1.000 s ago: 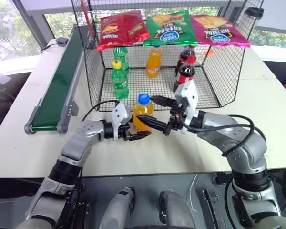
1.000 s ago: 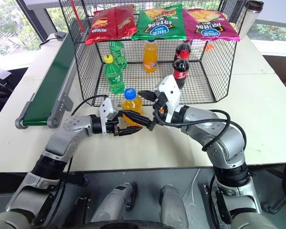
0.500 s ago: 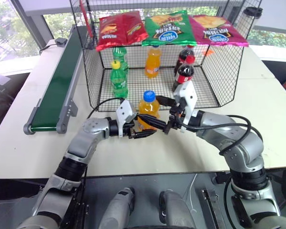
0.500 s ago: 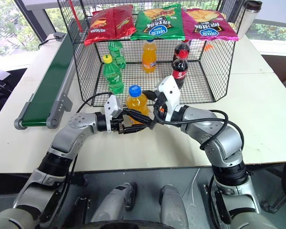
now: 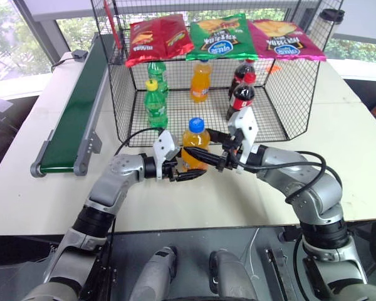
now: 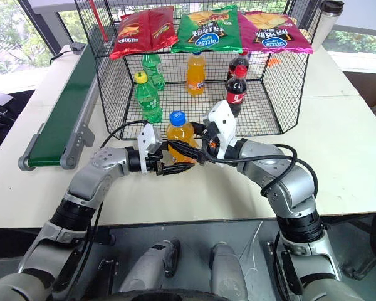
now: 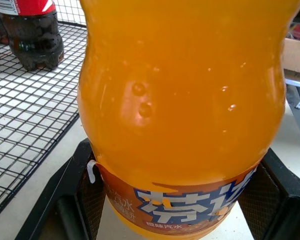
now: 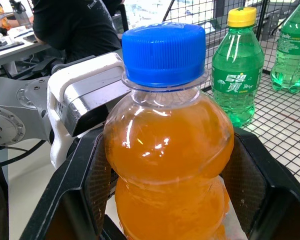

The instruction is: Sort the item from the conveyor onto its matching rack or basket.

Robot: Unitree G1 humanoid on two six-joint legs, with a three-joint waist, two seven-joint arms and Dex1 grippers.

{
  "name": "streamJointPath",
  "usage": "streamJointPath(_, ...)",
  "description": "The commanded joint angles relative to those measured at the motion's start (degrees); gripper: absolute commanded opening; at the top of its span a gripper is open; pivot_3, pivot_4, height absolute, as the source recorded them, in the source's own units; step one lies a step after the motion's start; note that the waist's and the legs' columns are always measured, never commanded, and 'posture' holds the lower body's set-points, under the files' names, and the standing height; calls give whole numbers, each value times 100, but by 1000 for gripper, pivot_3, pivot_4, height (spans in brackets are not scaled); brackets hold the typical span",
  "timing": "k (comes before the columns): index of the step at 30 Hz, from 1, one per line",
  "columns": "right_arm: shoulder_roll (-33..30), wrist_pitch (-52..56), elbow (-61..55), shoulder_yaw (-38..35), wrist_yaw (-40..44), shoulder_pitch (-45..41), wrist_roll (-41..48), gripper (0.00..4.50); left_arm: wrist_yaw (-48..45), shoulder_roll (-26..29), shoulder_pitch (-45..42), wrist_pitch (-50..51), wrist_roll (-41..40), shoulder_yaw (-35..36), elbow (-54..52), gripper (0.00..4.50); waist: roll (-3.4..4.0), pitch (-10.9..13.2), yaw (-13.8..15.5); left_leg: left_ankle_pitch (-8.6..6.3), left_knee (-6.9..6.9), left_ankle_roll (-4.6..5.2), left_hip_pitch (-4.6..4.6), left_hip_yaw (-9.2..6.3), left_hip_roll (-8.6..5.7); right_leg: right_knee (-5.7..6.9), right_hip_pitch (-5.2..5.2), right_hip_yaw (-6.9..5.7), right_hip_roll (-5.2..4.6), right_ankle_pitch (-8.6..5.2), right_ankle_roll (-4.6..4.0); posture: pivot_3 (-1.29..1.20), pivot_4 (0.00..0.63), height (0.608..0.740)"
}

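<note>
From the head views, the orange soda bottle (image 5: 194, 146) is off the conveyor (image 5: 75, 113) and held upright just in front of the wire cage (image 5: 288, 94), above the white surface (image 5: 363, 163). The left gripper (image 5: 189, 175) clamps its lower body; the right gripper (image 5: 212, 160) has its fingers closed on the upper body. Judging by this, the pick-up is done and a hand-over is under way; setting the bottle into the cage remains.

The cage holds two green bottles (image 5: 155, 103), an orange bottle (image 5: 201, 80) and two cola bottles (image 5: 240, 99) on its grid floor, with three snack bags (image 5: 221, 34) lying across its top edge.

In the left wrist view, that gripper's fingers (image 7: 85, 190) press both sides of the bottle at the label, with a cola bottle on the cage floor beyond.

In the right wrist view, that gripper's fingers (image 8: 247, 175) squeeze the bottle below its blue cap (image 8: 163, 52); green bottles stand behind it.
</note>
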Motion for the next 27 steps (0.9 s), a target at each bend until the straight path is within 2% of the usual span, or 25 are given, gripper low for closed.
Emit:
streamJointPath(1,12,-47,-180,-119,-24,-41,41,2589,56,23,-135,56,-70,143,-313,2947,0,0,-1,0,0,0,0,0,0,0,0,0,0,0,0,0,150,739)
streamJointPath(4,12,-34,-182,-122,-40,-45,36,2589,118,8,-142,73,-63,167,-286,2947,0,0,0,0,0,0,0,0,0,1,0,0,0,0,0,0,150,739)
streamJointPath(7,23,-15,-182,-124,-53,-53,40,2589,-27,15,-178,190,-200,180,-284,4420,0,0,0,0,1,0,0,0,0,2,0,0,0,0,0,0,150,739)
streamJointPath(13,48,38,-186,-151,-65,-79,68,2589,-166,147,-135,420,-321,177,-425,4477,0,0,-9,0,3,0,0,0,0,4,0,0,1,0,0,0,150,739)
streamJointPath(22,31,-56,-55,-181,-89,-208,-67,2589,-95,854,358,524,-314,586,-789,4477,0,0,-105,0,3,-1,1,-1,0,6,0,5,0,0,0,0,150,739)
streamJointPath(25,63,-290,267,-139,-269,-401,-440,2589,227,1103,656,379,-146,870,-949,4477,1,0,-121,1,3,-1,3,-1,1,8,-1,6,0,0,-1,0,150,739)
streamJointPath(27,206,-515,640,-135,-496,-647,-727,2589,679,1048,861,384,-117,1147,-1114,4477,1,0,-108,2,3,-2,4,0,1,9,-1,7,0,1,-3,0,150,739)
